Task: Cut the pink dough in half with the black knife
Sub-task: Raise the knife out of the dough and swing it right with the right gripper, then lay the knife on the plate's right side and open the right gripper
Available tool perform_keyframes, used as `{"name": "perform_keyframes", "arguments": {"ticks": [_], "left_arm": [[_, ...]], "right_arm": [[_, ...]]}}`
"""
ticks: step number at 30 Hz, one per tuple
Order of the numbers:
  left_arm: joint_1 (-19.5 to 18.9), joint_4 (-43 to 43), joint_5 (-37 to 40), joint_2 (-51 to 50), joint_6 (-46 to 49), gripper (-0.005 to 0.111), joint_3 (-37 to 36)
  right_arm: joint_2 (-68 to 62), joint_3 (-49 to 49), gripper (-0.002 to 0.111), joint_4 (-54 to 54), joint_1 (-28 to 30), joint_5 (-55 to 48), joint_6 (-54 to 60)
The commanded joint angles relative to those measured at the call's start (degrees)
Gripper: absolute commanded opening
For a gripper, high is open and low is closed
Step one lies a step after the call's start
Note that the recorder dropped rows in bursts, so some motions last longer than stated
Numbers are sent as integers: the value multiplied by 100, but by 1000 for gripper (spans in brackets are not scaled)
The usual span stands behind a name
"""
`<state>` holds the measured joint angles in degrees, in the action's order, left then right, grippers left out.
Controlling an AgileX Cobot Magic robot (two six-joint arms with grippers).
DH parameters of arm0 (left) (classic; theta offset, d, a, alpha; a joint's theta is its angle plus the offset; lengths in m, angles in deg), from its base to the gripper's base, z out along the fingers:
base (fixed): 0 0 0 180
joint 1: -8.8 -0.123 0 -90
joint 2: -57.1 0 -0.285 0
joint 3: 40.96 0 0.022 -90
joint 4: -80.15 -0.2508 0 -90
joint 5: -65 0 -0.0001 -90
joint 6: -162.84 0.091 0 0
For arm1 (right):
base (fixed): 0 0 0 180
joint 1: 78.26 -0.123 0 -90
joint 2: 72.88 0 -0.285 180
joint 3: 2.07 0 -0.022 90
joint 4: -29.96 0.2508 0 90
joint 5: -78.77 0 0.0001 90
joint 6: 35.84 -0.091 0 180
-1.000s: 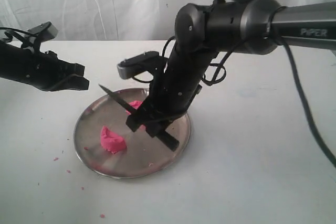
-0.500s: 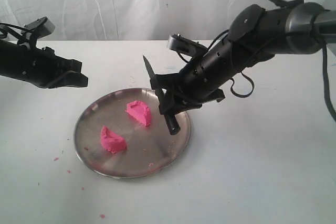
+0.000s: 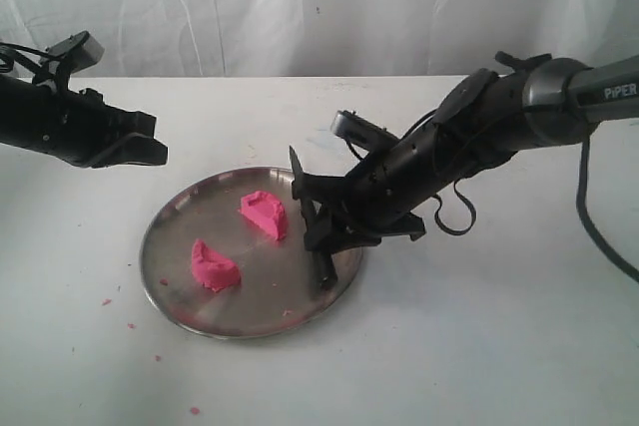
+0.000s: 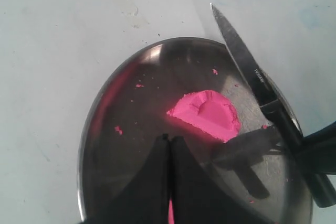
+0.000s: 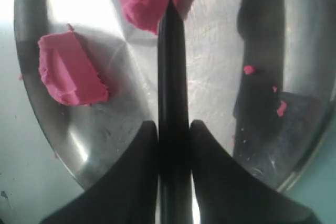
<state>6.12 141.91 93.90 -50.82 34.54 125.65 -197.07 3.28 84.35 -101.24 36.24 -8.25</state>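
Right pincer, clamped on the black knife, sank lower; handle below it may hit plate and twist loose.

White tabletop, wrinkled white cloth backdrop behind, soft even light

Holding left end effector pinched closed, arm raised, near level. Reaching right arm low, tilted down, right end effector clamped on black knife.
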Motion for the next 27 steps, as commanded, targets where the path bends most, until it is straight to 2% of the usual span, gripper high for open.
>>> {"name": "perform_keyframes", "arguments": {"ticks": [1, 4, 6, 8, 10, 12, 14, 18, 21, 22, 25, 27], "left_arm": [[-20, 74, 131, 136, -51, 0, 22], [-20, 74, 81, 314, -51, 0, 22], [-20, 74, 69, 443, -51, 0, 22], [-20, 74, 101, 544, -51, 0, 22], [-20, 74, 155, 687, -51, 0, 22], [-20, 31, 165, 895, -69, 0, 13], [-20, -78, 126, 1121, -69, 0, 13], [-20, -121, 0, 1402, -69, 0, -20], [-20, -109, -693, 1997, -55, 0, -608], [-20, -66, -864, 2246, -30, 0, -839], [-20, 403, -1047, 2987, 509, 0, -1451], [-20, 860, -1084, 3701, 1023, 0, -1807]], "right_arm": [[-138, 22, 0, 152, 47, 53, 94], [-206, 22, 1, 288, 47, 80, 168], [-263, 22, 6, 288, 47, 80, 168], [-307, 22, 14, 288, 47, 69, 168], [-305, 22, 30, 288, 47, 124, 168], [-266, 22, 42, 272, 71, 207, 218], [-128, 22, 46, 261, 71, 277, 358], [206, 44, 46, 261, 71, 449, 593], [908, 326, 46, 261, 71, 990, 916], [1232, 494, 43, 277, 71, 1219, 1063], [2214, 1022, 23, 606, 71, 1784, 1534], [3116, 1469, 0, 725, 71, 2392, 1791]]}}
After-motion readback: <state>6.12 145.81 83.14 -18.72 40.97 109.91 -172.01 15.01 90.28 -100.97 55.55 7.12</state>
